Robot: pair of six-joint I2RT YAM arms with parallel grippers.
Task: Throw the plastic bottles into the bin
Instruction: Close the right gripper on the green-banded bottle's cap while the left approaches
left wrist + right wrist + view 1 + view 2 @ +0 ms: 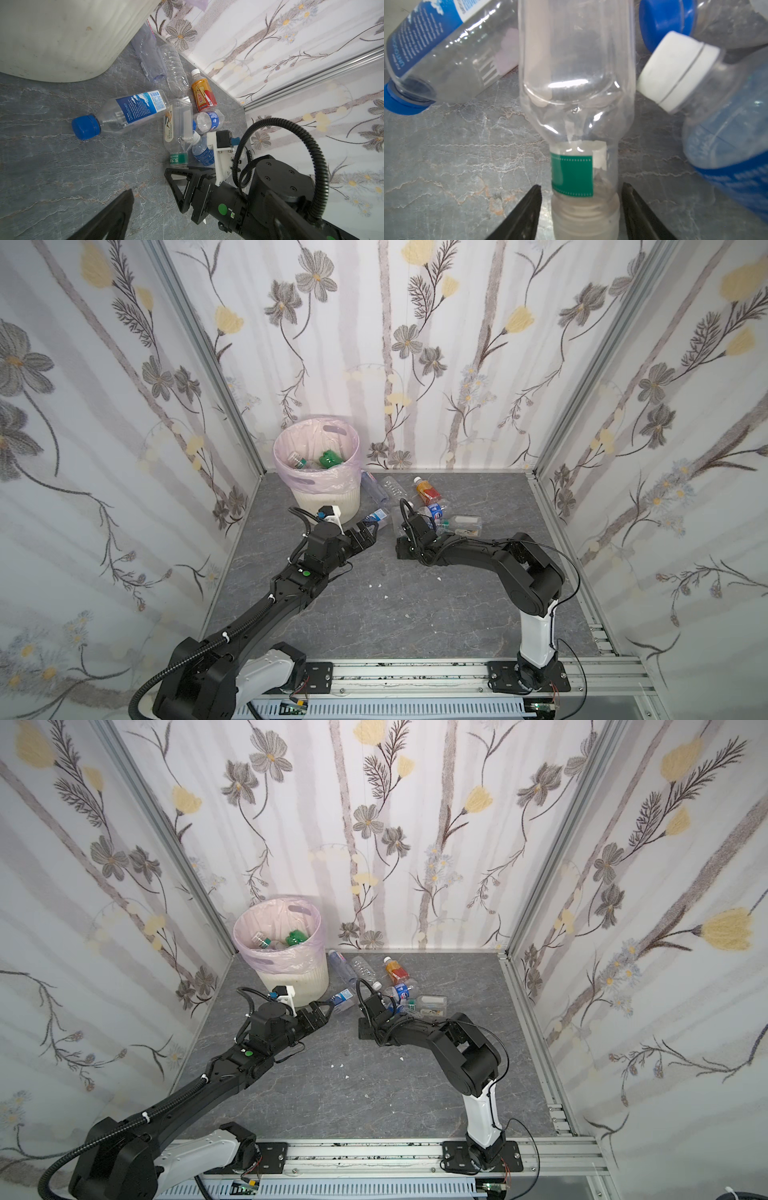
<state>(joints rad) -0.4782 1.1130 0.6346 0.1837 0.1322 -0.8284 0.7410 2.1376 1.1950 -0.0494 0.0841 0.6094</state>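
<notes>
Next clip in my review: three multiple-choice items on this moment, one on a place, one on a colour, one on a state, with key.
1. Where does the bin stand? A. back left corner B. front right corner C. table centre
2. The cap of the orange-labelled bottle is? A. blue B. white C. green
3. The right gripper is? A. shut on nothing B. holding a bottle over the bin C. open astride the neck of the green-banded bottle
Key: 1 A, both top views show it there; 2 B, white in the left wrist view; 3 C, a finger shows each side of the neck, gaps visible.
</notes>
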